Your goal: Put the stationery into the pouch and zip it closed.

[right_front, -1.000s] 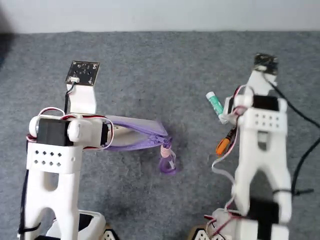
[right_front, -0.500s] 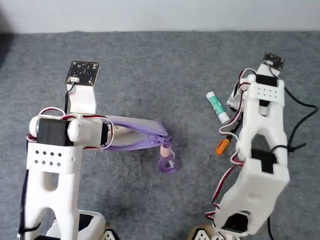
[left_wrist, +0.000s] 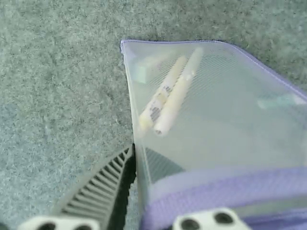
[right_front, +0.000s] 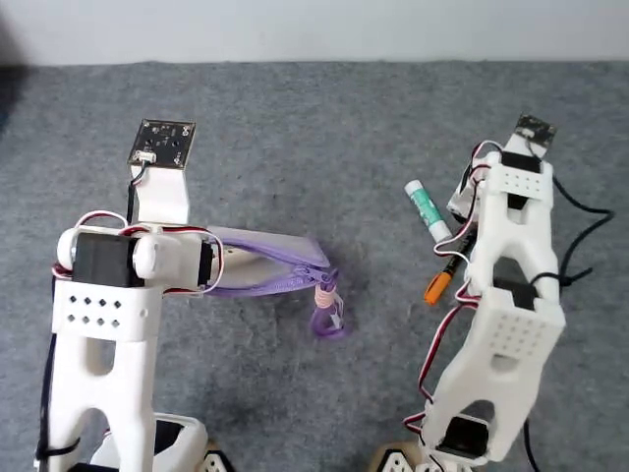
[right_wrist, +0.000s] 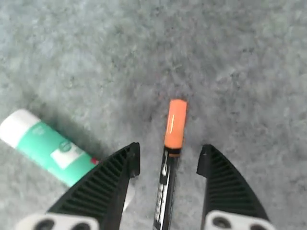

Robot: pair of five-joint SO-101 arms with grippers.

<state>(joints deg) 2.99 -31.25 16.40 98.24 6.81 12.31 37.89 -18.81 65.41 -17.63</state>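
Observation:
A translucent pouch with purple zipper trim (right_front: 267, 262) lies beside my left arm, its zipper pull (right_front: 328, 317) trailing toward the table's middle. My left gripper (left_wrist: 135, 191) is shut on the pouch's (left_wrist: 206, 129) edge. Two white pens (left_wrist: 170, 96) lie inside it. A pen with an orange cap (right_wrist: 174, 125) lies on the carpet between the fingers of my open right gripper (right_wrist: 168, 165), which straddles it. The same pen's orange cap (right_front: 438, 286) pokes out beside the right arm. A green and white glue stick (right_front: 426, 209) lies close by, just outside one finger (right_wrist: 103, 179).
Grey carpet (right_front: 324, 138) covers the table. A pale wall strip runs along the far edge. The right arm's cables (right_front: 580, 236) hang beside its body. Open carpet lies between the pouch and the glue stick (right_wrist: 48, 147).
The right arm has changed pose and leaned farther forward over the orange-capped pen. The left arm and the pouch have not moved.

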